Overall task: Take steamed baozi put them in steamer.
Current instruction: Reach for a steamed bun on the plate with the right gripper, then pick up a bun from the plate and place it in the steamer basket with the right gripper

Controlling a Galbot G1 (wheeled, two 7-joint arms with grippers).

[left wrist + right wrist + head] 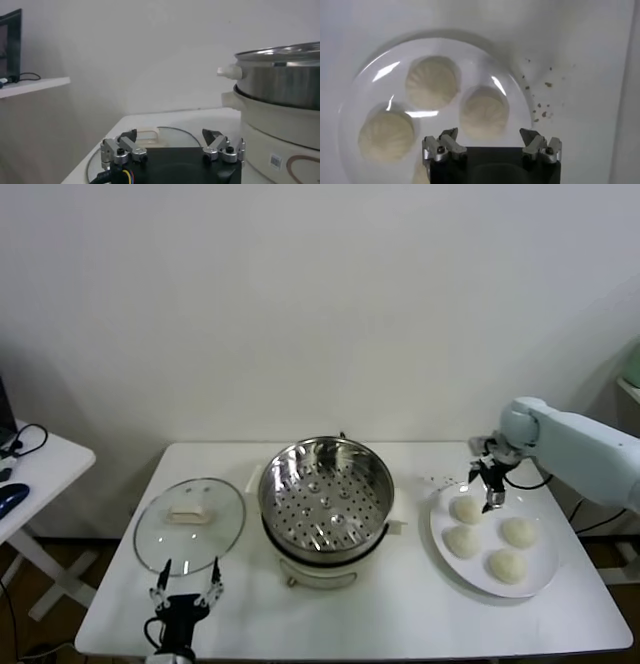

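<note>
With four steamed baozi [487, 536] on the plate [540, 572] at the steamer's [325, 488] three o'clock, the right pincer [492, 489] hovered apart above one, needing to descend; the left pincer [185, 594], also apart, idled.

Bystanders on and around the white table

A round clear glass lid [190, 525] with a pale knob lies flat on the rectangular white table [400, 616], at its left side, just beside the white electric cooker base [325, 570]. A flat round white plate [540, 569] sits on the table's right side, and small dark crumbs [542, 102] are scattered on the tabletop just beside its rim. A second white side table [45, 459] stands apart at far left, with a black cable [25, 439] and a dark blue object [10, 497] on it. A plain white wall [320, 304] rises behind.
</note>
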